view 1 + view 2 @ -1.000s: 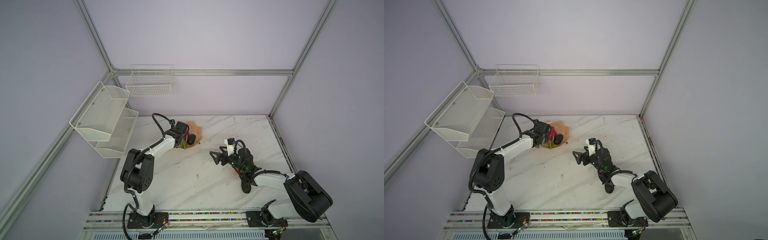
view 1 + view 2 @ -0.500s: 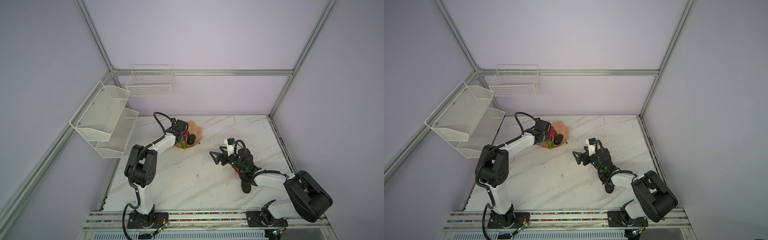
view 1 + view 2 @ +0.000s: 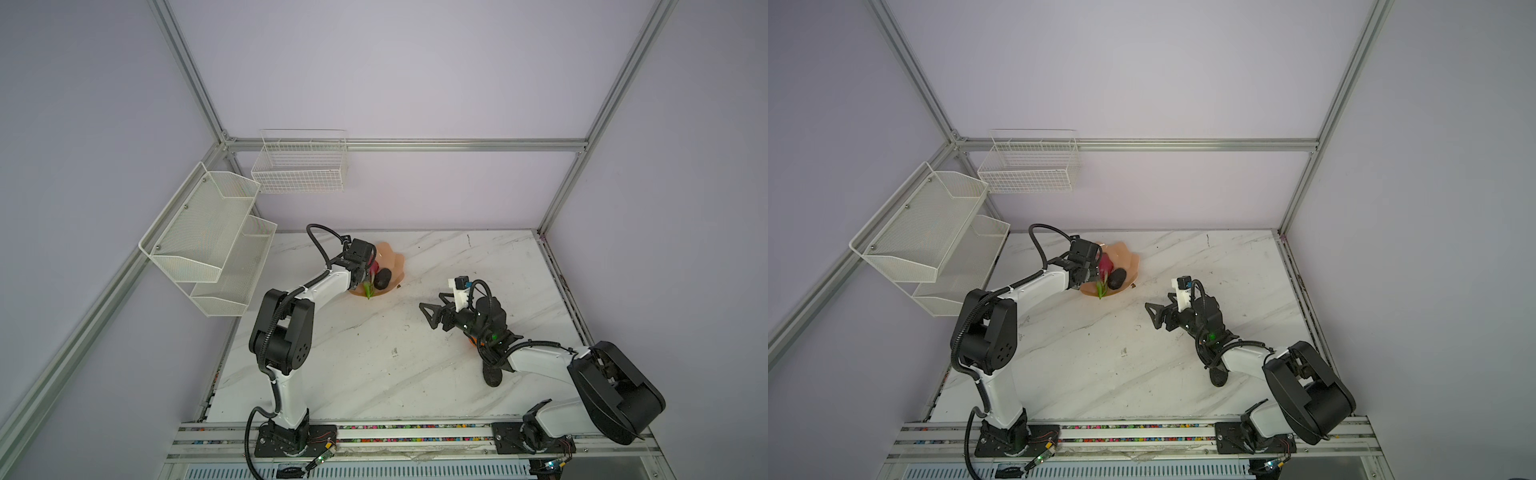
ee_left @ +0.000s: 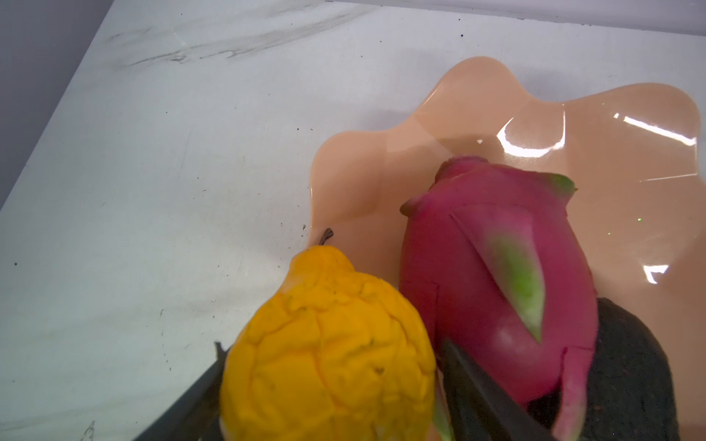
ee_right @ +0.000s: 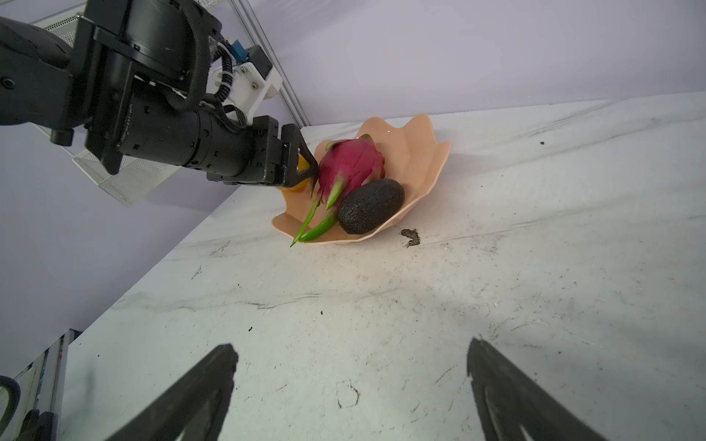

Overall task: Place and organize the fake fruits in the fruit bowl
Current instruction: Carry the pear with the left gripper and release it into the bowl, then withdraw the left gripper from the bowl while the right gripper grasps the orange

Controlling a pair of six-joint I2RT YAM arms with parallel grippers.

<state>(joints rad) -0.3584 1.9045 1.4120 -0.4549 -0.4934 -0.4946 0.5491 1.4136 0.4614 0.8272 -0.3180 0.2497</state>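
- Glossy peach fruit bowl (image 4: 382,172), scalloped rim, toward the marble bench's (image 3: 374,353) far left corner.
- Inside: smooth magenta dragon fruit (image 4: 477,267), pebbly black avocado (image 5: 370,206).
- Left gripper (image 4: 331,345) straddles the wrinkled yellow citrus (image 4: 324,305) at the rim; clamped or loose, unclear.
- Right gripper (image 5: 349,345) spread wide, empty.

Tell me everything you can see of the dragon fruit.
The dragon fruit is a magenta, matte oval with green-tipped scales and long green leaves at one end. It lies on its side in the peach bowl, leaves reaching past the rim. A dark avocado rests against it; the yellow citrus and a left claw finger crowd its other side.
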